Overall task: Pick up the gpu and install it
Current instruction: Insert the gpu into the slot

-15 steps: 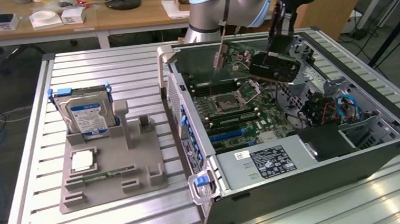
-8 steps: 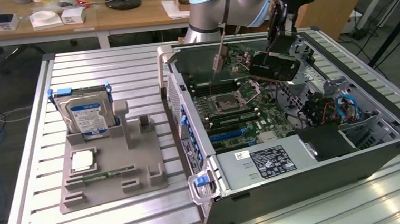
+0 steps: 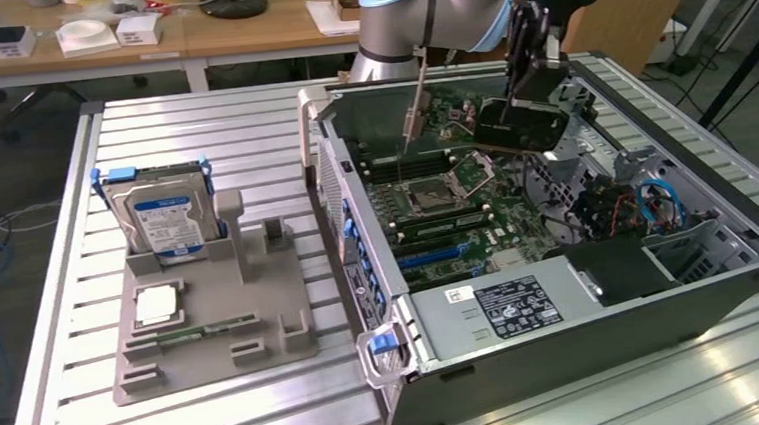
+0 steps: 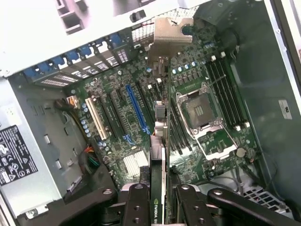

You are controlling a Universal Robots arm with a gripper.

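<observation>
Standing behind the slatted metal table [image 3: 213, 124] are wooden desks [image 3: 279, 27].

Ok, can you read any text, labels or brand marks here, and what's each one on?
No text is legible.
Power supply label: print and symbols too small to read.
Hard drive label, blue and white: too small.
Green mark on the gpu edge: too blurred.
White sticker on the case wall: blurred.

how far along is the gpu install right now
Pickup looks done: the gripper is shut on the gpu, held edge-on over the open case. In hand: it hangs above the motherboard. Left: it is not yet seated, and the blue slot is bare.
</observation>
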